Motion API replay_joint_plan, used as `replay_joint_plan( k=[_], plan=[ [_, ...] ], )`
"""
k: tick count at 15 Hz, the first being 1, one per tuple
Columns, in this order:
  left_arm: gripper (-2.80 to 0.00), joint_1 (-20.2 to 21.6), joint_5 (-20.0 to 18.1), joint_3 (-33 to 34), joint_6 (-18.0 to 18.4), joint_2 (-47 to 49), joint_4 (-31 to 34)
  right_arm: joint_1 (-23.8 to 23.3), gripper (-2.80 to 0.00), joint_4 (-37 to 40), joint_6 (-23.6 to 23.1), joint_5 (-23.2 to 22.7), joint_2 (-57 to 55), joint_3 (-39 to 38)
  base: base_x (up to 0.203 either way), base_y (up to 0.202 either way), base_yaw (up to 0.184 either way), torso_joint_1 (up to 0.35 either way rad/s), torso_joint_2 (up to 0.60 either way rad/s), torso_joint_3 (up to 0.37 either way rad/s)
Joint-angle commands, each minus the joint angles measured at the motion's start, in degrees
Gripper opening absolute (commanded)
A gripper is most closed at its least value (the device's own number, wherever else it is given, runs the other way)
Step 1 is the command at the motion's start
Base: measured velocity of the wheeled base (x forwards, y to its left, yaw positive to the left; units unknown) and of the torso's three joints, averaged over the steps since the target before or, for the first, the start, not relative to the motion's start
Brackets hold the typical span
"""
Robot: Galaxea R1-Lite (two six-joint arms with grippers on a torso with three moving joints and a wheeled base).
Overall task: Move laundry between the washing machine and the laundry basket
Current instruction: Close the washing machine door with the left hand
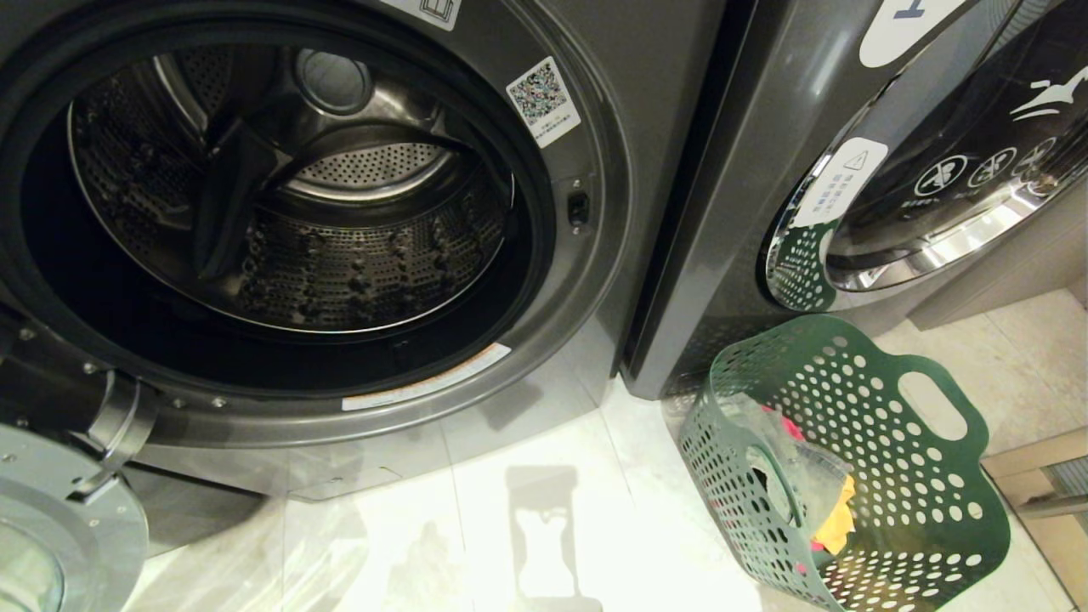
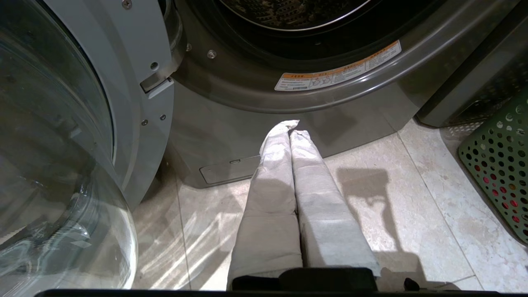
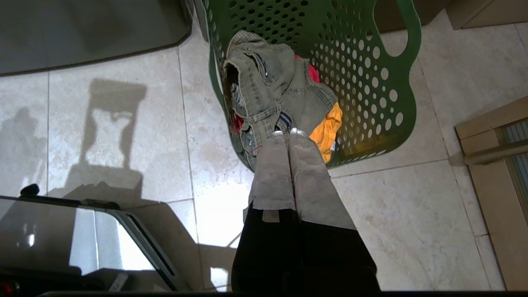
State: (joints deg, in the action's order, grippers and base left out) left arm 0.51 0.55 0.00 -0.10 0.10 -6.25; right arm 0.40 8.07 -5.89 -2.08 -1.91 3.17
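Right wrist view | right gripper (image 3: 288,133) jaws closed, empty (above laundry basket (image 3: 371,82)) | left gripper (image 2: 290,126) closed

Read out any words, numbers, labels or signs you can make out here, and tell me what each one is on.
No text reads clearly.
QR code sticker, on the washing machine door frame: print too small.
Orange-and-white warning strip, lower door rim: too small.
White warning-triangle tab, neighbouring machine's door: characters blurred.
Round prohibition icons, that door's glass: symbols only.
White label, top of that machine: cut off.
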Motion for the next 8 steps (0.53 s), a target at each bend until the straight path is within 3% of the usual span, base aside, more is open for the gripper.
replay_joint_plan(
  k=[1,8],
  plan=[
    [-2.8,0.02,-0.02,2.29,0.1,-0.01,-0.07,0.04,-2.8,0.1,0.0,-0.02,1.91,-0.01,0.0,0.0,0.0,0.0,0.0,0.0],
    [-2.8,0.02,0.07,2.29,-1.04,-0.01,-0.16,0.04,-2.8,0.02,-0.09,0.06,1.91,-0.09,0.0,0.0,0.0,0.001,0.0,0.035]
  ],
)
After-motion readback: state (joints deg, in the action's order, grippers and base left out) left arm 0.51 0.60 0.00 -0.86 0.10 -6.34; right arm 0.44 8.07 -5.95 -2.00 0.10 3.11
